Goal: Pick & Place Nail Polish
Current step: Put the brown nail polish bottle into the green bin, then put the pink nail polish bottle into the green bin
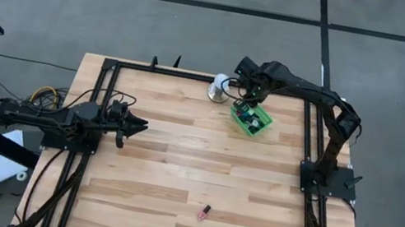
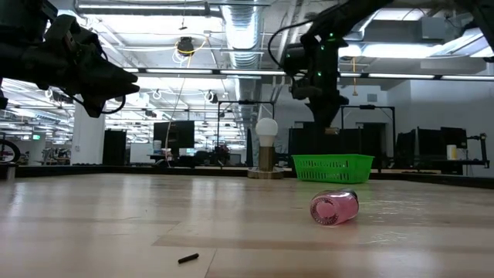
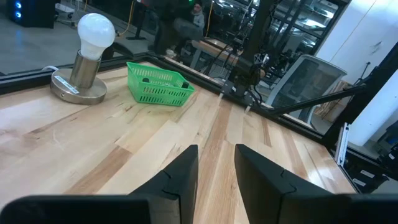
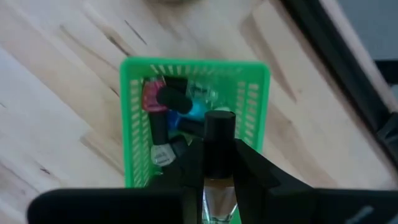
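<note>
Table [image 1: 176,167]: one pink bottle [image 1: 204,212], one basket [image 1: 251,119].

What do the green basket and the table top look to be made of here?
Green basket: likely moulded plastic, given its uniform bright colour and thin slotted lattice walls. Table top: wood, apparently joined planks, with visible grain, differing tones and a faint sheen suggesting a sealed finish.

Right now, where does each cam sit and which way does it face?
High: overhead, straight down; both arms, green basket, pink bottle.
Low: table-top height, level across the table into the room; left gripper up left, right arm above the basket.
Left wrist: forward past the left gripper's own fingers, toward basket and lamp.
Right wrist: down into the basket, right gripper shut on a dark-capped bottle.
Shared: all four show the basket.
</note>
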Robot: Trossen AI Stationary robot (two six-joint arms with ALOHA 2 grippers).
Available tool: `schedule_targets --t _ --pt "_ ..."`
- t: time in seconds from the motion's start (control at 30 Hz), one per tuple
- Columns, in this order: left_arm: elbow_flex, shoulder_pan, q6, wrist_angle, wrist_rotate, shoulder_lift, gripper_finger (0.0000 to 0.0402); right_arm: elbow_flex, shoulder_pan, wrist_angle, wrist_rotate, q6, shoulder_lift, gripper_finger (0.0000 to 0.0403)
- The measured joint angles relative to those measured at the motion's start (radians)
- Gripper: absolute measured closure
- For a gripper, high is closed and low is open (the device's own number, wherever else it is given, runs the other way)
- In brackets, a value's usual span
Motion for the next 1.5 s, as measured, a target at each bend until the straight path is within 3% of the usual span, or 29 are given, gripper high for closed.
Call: schedule_targets --t 0.23,0.67,0.83,1.03,1.27,1.4,1.5 --pt "0.0 0.0 0.0 0.0 0.0 0.0 0.0301 -0.058 0.013 0.03 -0.001 0.005 0.0 0.0344" --pt "0.0 0.0 -0.024 0.0 0.0 0.0 0.0301 -0.058 0.021 0.047 -0.016 0.015 0.0 0.0232" --pt "0.0 0.0 -0.042 0.001 0.001 0.0 0.0301 -0.032 0.03 0.035 -0.172 0.032 0.0 0.0202" --pt "0.0 0.0 -0.042 0.002 0.001 0.0 0.0301 0.025 0.109 0.045 -0.381 0.036 -0.01 0.0206" --pt "0.0 0.0 -0.045 0.002 0.001 0.0 0.0301 0.079 0.294 0.05 -0.828 -0.161 -0.01 0.0222" --pt "0.0 0.0 -0.044 0.002 0.001 0.0 0.0301 0.083 0.451 0.049 -0.859 -0.272 -0.01 0.0221" --pt "0.0 0.0 -0.044 0.002 0.001 0.0 0.0301 0.083 0.568 0.047 -0.8 -0.359 -0.01 0.0217"
